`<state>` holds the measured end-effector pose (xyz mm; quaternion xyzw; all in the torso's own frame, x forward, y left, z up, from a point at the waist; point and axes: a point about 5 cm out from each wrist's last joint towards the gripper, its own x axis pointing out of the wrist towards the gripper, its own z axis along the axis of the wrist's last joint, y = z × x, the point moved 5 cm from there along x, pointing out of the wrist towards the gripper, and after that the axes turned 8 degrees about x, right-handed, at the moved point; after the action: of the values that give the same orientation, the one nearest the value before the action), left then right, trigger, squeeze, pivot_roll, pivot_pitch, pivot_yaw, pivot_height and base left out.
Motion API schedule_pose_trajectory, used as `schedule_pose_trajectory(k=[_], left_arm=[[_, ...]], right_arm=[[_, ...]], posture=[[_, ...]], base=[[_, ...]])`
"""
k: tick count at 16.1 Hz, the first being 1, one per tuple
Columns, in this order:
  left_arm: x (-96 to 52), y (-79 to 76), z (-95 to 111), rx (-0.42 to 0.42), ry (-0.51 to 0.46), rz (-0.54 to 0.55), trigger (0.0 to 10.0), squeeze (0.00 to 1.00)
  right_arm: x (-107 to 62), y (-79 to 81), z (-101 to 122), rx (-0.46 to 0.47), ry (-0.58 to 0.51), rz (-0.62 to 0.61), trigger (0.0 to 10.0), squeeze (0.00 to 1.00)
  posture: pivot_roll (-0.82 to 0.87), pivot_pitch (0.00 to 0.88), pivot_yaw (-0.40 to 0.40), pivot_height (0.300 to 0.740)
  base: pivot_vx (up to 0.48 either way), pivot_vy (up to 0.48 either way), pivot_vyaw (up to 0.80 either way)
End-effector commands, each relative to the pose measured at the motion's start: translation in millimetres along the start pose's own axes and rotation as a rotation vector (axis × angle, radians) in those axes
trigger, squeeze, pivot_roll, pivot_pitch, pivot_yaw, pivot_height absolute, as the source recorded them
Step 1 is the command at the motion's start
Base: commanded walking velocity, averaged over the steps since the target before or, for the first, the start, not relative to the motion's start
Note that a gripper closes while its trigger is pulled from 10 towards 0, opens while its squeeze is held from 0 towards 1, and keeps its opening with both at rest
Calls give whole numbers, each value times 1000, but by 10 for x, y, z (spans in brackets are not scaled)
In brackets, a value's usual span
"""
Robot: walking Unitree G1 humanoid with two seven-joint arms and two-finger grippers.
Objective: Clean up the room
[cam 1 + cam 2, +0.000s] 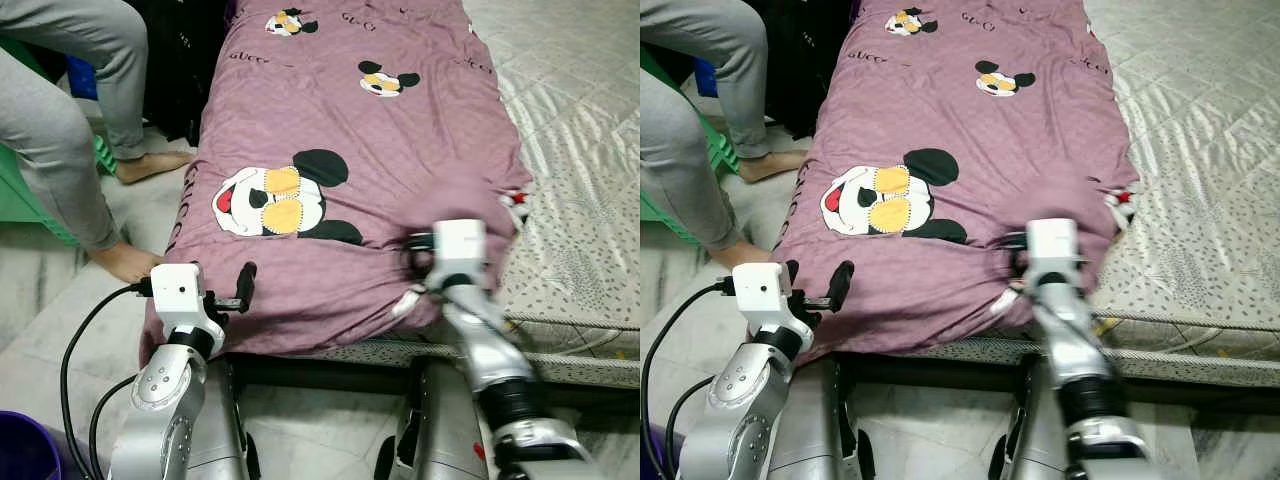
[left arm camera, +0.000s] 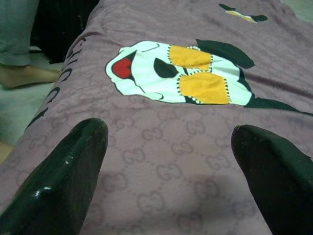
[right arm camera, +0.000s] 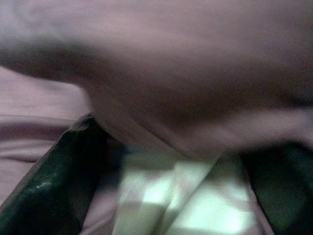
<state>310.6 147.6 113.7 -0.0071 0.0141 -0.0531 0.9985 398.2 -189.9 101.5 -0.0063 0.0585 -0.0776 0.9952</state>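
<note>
A purple blanket [image 1: 380, 150] printed with cartoon mouse faces [image 1: 275, 200] lies along the bed, its near edge hanging over the front. My left gripper [image 1: 818, 285] hovers at the blanket's near left corner; in the left wrist view it [image 2: 168, 186] is open, with the fabric [image 2: 181, 147] just beyond the fingertips. My right gripper [image 1: 418, 270] is pushed into a fold at the blanket's near right part. In the blurred right wrist view its fingers [image 3: 54, 181] stand apart, with purple cloth and its pale underside [image 3: 195, 191] between them.
A person in grey trousers [image 1: 70, 120] sits barefoot [image 1: 150, 165] at the left of the bed, beside something green [image 1: 20, 200]. A pale quilted sheet [image 1: 580, 180] covers the mattress on the right. A purple bucket [image 1: 25, 450] is on the floor at the lower left. The dark bed frame [image 1: 330, 370] runs in front of me.
</note>
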Motion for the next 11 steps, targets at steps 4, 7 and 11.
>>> schedule_pose_trajectory(k=[4, 7, 11], left_arm=[[2, 9, 14, 8, 4, 8, 10000, 0], [-5, 13, 7, 6, 9, 8, 10000, 0], [34, -42, -1, -4, 13, -6, 10000, 0]], right_arm=[[-173, -673, -147, 1, 27, -196, 10000, 0], [-600, -992, -388, -52, 90, -271, 10000, 0], [-864, -1107, -564, -19, 139, -294, 0, 0]], posture=[[-27, 210, -11, 498], [-45, 218, -10, 498], [-68, 220, 1, 498]], base=[[0, 0, 0], [0, 0, 0], [0, 0, 0]])
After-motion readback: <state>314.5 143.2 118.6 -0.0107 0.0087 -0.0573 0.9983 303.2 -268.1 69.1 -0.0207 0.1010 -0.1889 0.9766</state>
